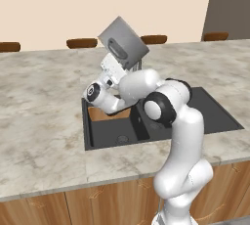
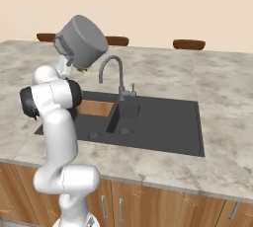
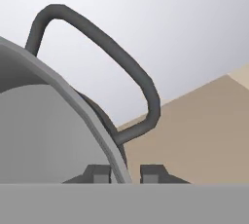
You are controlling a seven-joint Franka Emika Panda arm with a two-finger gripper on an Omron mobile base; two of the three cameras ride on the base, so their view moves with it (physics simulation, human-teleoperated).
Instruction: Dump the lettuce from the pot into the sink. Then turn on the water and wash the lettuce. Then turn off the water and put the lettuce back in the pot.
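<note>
While the pot (image 1: 123,42) is held high above the sink (image 1: 112,132), it is tipped steeply, with its flat grey bottom turned up and toward the right side of the bench (image 1: 44,121) in the right base view. Its mouth is directed down and toward the arm. A small patch of green, taken to be the lettuce (image 2: 81,68), is seen at the lower edge of the pot's mouth in the right base view; it is too small for more to be told.

The gripper (image 3: 125,173) is seen in the hand view with its two dark fingertips (image 3: 98,173) pressed close on either side of the pot's thin rim. The rim is pinched between them. One loop handle (image 3: 114,67) of the pot is seen arching just beyond the fingertips.

The sink is set into the marbled bench, dark, with two basins and a flat draining side to the right. A wood-brown panel (image 2: 95,107) is seen in the left basin. The tall curved tap (image 2: 112,73) stands behind the sink, just right of the raised pot, and no water is seen at its spout. Four brown chair backs (image 1: 81,42) are seen beyond the far edge of the bench.
</note>
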